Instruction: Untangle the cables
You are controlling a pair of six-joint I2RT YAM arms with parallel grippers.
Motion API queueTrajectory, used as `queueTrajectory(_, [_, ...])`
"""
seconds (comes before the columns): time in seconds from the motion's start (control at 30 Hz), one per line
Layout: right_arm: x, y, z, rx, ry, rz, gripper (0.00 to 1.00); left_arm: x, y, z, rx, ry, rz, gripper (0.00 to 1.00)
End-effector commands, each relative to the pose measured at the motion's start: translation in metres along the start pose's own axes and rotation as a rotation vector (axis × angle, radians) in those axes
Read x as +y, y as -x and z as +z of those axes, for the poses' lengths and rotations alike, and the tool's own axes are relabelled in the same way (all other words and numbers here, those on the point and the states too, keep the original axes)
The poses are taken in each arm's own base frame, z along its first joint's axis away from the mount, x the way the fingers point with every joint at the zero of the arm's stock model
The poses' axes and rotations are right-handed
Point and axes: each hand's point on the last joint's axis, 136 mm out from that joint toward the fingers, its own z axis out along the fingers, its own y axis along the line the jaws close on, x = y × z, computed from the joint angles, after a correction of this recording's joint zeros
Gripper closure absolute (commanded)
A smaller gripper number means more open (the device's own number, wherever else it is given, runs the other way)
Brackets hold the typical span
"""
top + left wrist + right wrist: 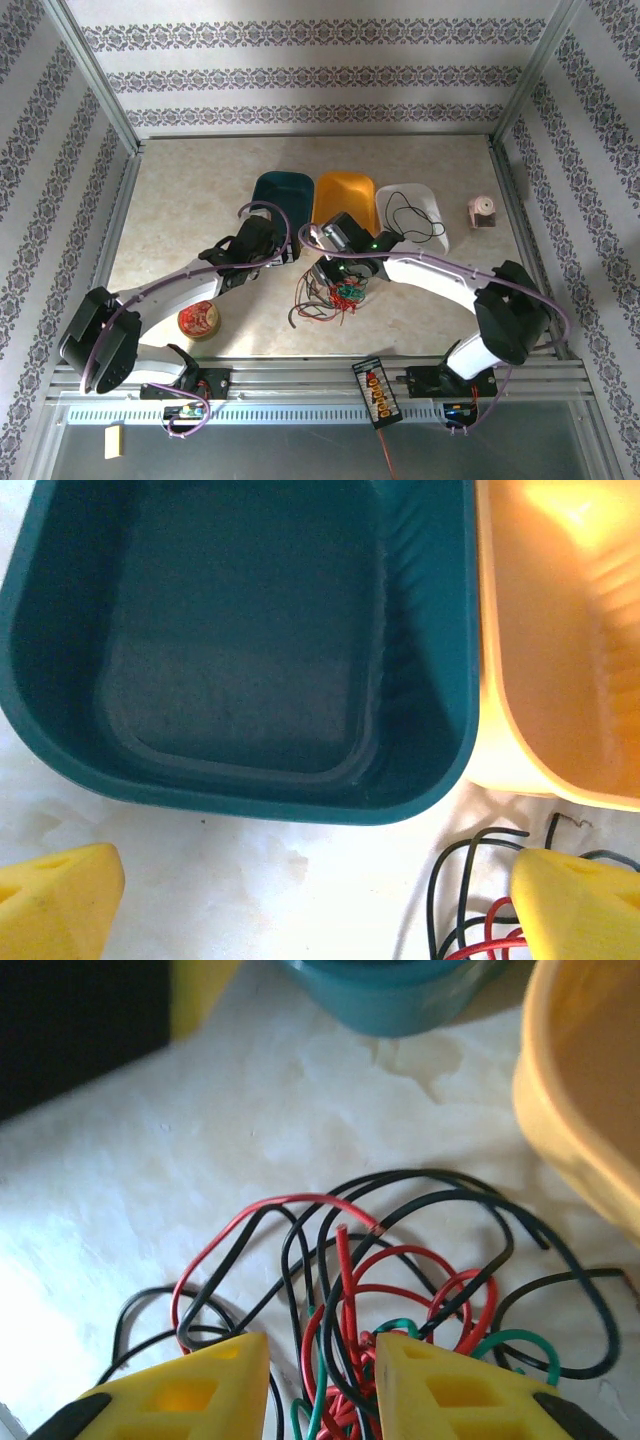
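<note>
Right wrist: right end effector half-spread astride the tangled cables, not pinching. Left end effector spread wide. One black wire lies in the white bin; the rest looks knotted.

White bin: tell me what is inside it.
A black cable lies looped inside the white bin. The right arm covers the bin's near left corner, so anything lying there cannot be seen.

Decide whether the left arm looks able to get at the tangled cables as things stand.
Probably yes. The left gripper, fingers open, hovers by the teal bin's near rim, and the cables lie just to its right with nothing between. The right gripper's fingers straddle the tangle, though, so room looks tight.
</note>
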Motion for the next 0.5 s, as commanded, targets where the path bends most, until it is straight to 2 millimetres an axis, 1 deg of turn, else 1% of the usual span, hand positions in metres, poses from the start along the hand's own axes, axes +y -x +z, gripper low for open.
queueTrajectory(0.0, [0.004,-0.004,0.003,0.050,0.002,-0.043,0.67,0.004,0.007,-0.004,-0.031,0.017,-0.018,0.01])
queueTrajectory(0.17, [0.006,-0.011,0.014,0.093,-0.006,-0.051,0.70,0.004,0.007,-0.003,-0.027,0.019,-0.002,0.01])
queueTrajectory(0.3, [0.001,-0.017,0.021,0.127,-0.038,-0.059,0.72,0.001,0.006,-0.001,-0.016,0.009,0.006,0.01])
queueTrajectory(0.37, [-0.001,-0.018,0.022,0.130,-0.053,-0.065,0.77,0.000,0.005,-0.001,-0.012,-0.001,0.009,0.01])
queueTrajectory(0.47, [-0.005,-0.013,0.013,0.099,-0.084,-0.069,0.89,-0.007,0.004,0.000,-0.004,-0.040,0.033,0.01])
